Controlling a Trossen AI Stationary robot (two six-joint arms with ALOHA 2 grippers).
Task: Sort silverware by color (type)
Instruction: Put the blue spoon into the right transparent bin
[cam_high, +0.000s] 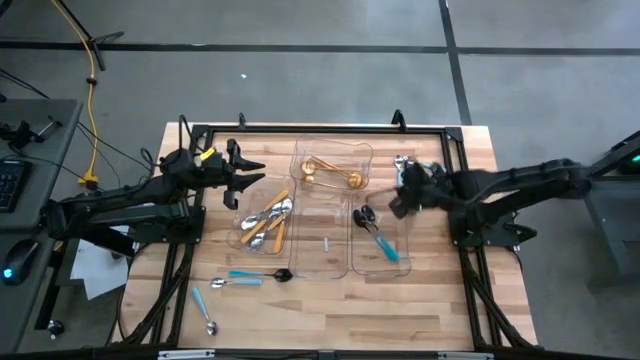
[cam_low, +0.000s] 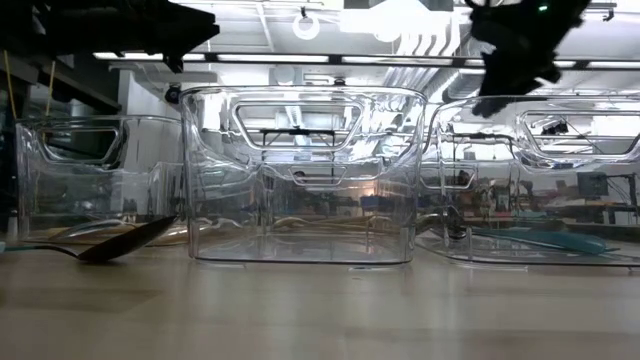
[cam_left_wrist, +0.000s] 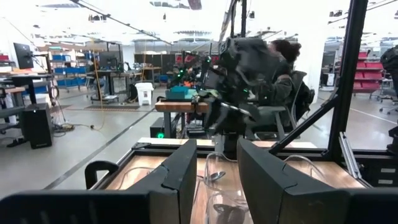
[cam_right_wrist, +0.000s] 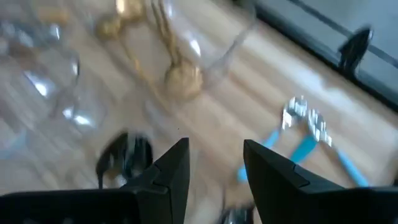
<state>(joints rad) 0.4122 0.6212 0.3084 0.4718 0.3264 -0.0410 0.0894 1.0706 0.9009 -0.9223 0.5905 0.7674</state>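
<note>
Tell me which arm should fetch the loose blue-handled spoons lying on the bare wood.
Both, probably. The blue-handled spoons lie on the table's near-left part, on the left gripper's side, and at the back right, by the right gripper. The right gripper hangs across the clear trays, beside the tray with the dark teal-handled pieces. Both grippers look open and empty.

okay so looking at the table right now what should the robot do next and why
Probably lower the left gripper toward the loose blue-handled spoon on the bare table. Its jaws stand open and empty above the tray of orange-handled cutlery, while three pieces remain unsorted near the front edge, including another blue-handled spoon. The right gripper hovers by the teal-handled tray.
</note>
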